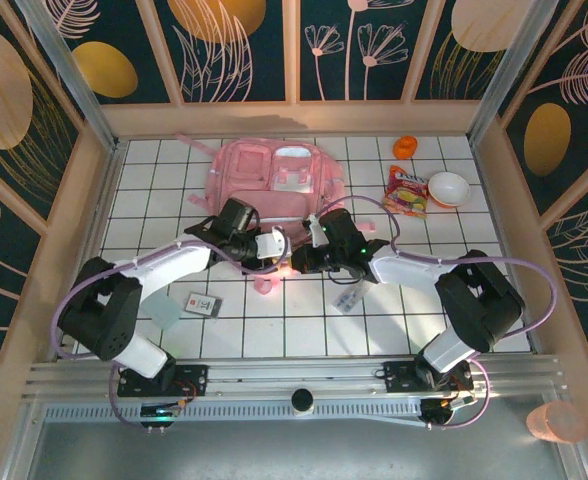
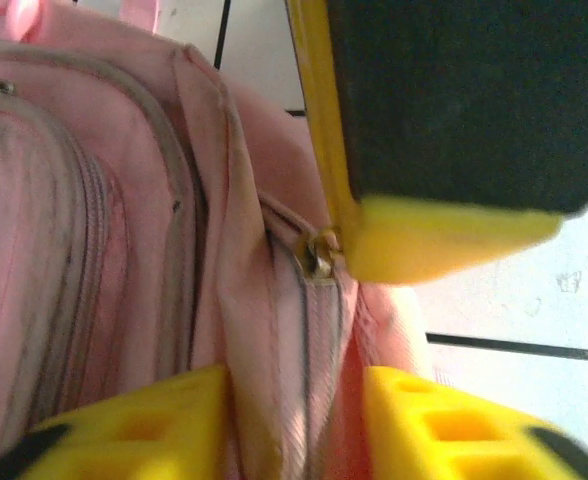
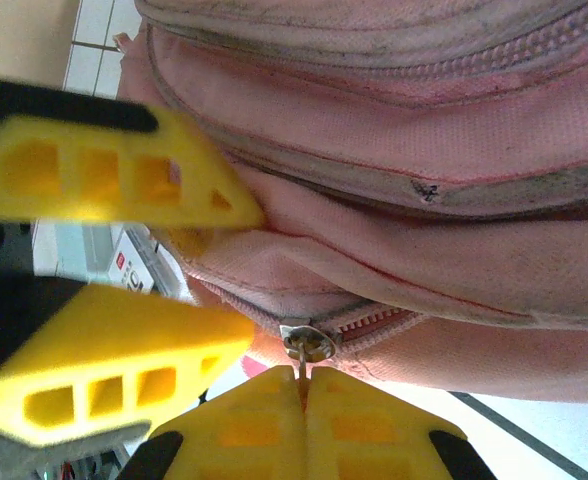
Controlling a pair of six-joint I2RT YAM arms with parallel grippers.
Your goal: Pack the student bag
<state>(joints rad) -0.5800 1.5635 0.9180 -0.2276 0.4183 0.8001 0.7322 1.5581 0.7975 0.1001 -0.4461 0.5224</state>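
The student bag, pale pink with zips, lies at the back middle of the tiled table. Both grippers meet at its near edge. My right gripper is shut on the metal zip pull of a partly open zip. My left gripper sits just left of it, its yellow fingers either side of a fold of the bag's fabric beside the zip, closing on it. In the top view the left gripper and right gripper almost touch.
A snack packet, a white bowl and a small orange object lie at the back right. A white card box lies front left, a small grey item front centre. Wooden walls enclose the table.
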